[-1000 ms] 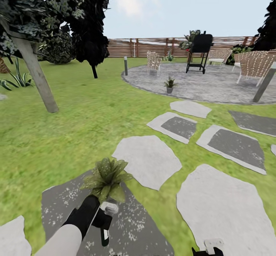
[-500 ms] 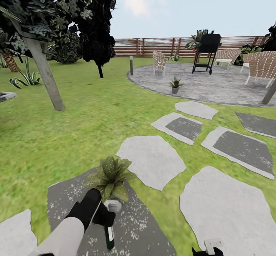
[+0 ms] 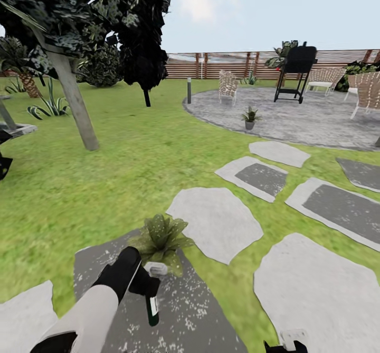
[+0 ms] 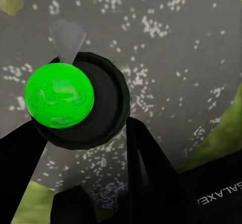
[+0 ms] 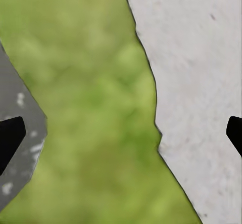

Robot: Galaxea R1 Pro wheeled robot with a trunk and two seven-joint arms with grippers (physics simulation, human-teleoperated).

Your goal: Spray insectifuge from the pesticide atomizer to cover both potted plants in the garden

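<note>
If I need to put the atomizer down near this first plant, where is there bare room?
Best is the pale slab right of the near potted plant, bare all over. The big pale slab beyond the grass strip is bare too. The dark speckled slab is crowded at its top by the plant, the left end effector and the atomizer.

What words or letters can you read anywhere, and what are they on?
"GALAXE": pale letters, upside down and cut off at the picture's edge, on the black body of the left gripper, which holds the pesticide atomizer.
The white label on the atomizer in the head view is too small to read.
</note>
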